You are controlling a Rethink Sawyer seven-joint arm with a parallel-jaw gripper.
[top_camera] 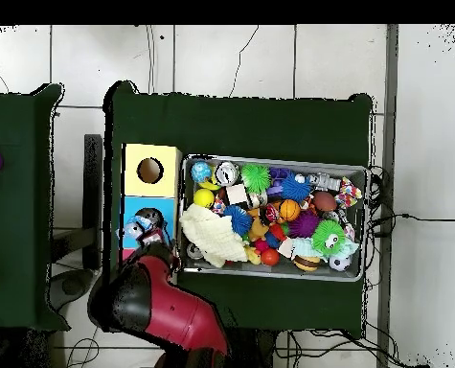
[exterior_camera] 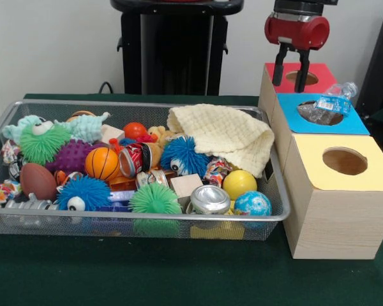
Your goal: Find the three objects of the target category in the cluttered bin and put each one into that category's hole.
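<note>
On blue box (exterior_camera: 360, 125), blue-labelled bottle (exterior_camera: 330, 106) (label unreadable).

Three wooden boxes (exterior_camera: 335, 191), one wire bin (exterior_camera: 277, 213), one cloth (exterior_camera: 226, 137), several cans (exterior_camera: 209, 199), one plastic bottle (exterior_camera: 329, 107).

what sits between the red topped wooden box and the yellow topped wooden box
The blue-topped wooden box, with a wrinkly clear plastic bottle lying over its hole. The front view shows it best; the gripper hangs above the red-topped box.
</note>
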